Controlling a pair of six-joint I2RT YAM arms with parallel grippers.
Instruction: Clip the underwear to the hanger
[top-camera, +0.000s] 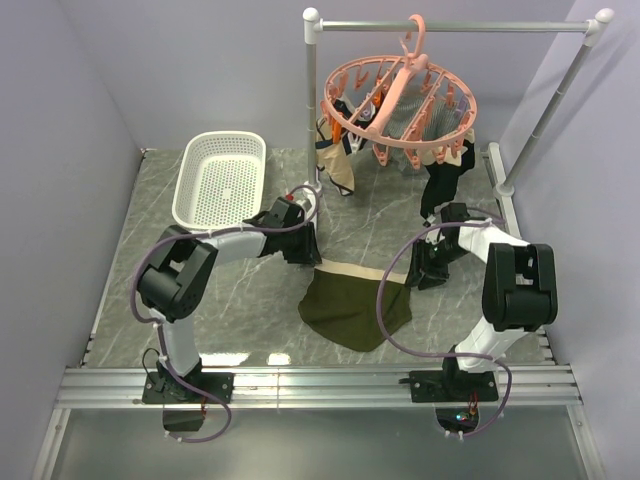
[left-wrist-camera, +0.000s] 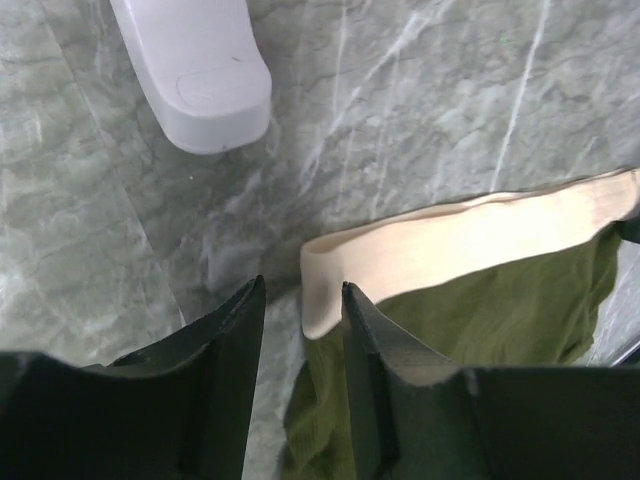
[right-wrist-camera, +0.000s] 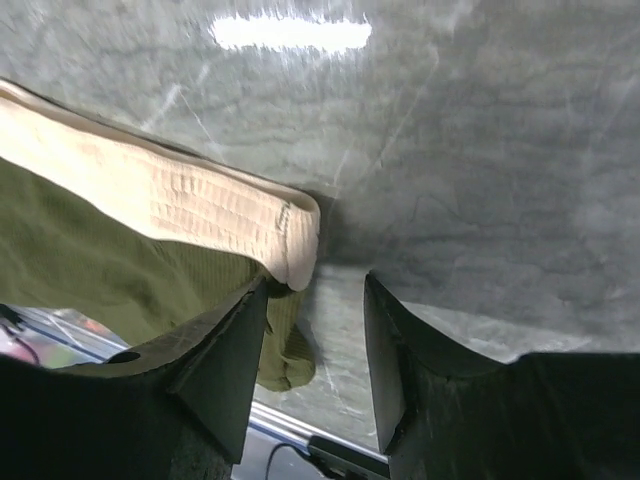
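Olive-green underwear (top-camera: 352, 308) flat on marble table (top-camera: 240, 310), left gripper (left-wrist-camera: 300, 292) spread at one waistband (left-wrist-camera: 480, 240) end, right gripper (right-wrist-camera: 315, 285) spread just beside the other, neither pinching.

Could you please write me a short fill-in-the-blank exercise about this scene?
1. The underwear lies ____ the left pincer and the right pincer.
2. The jaws of both pincers are ____.
3. The hanger hangs from the ____.
Missing words: between; open; rail.
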